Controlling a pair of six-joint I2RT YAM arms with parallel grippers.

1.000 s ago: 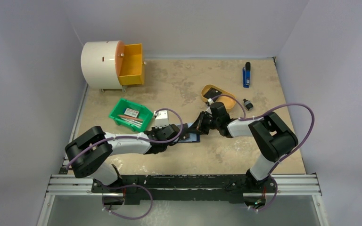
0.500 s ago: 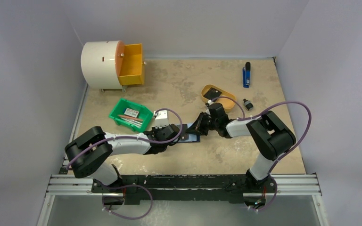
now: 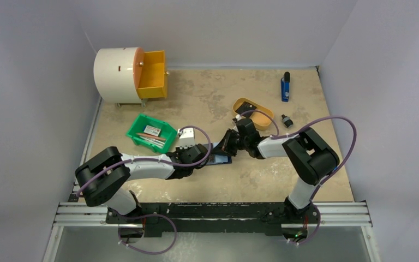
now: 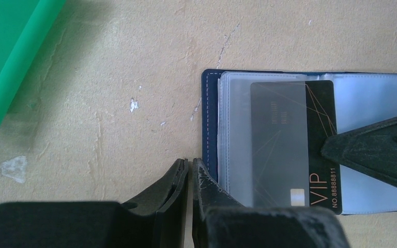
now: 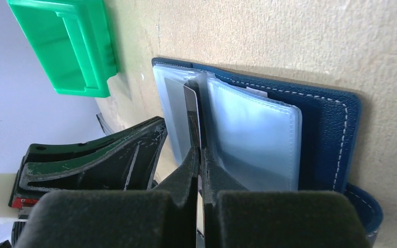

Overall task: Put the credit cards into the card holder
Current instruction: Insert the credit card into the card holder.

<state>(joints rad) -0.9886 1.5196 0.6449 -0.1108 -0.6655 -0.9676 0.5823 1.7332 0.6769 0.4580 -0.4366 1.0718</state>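
Navy card holder (image 4: 209, 129) lies open flat on the table, clear sleeves facing up. Black VIP card (image 4: 320, 103) is partway under one sleeve, right part uncovered.

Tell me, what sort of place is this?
Probably a robotics lab's test cell: plain walls box in a table, two robot arms are bolted to a rail at its near edge, and unrelated props, like a green bin, lie about.

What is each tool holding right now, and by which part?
Right tool pinches the black VIP card by its exposed long edge. Left tool is shut on nothing visible, its tip at the left edge of the card holder.
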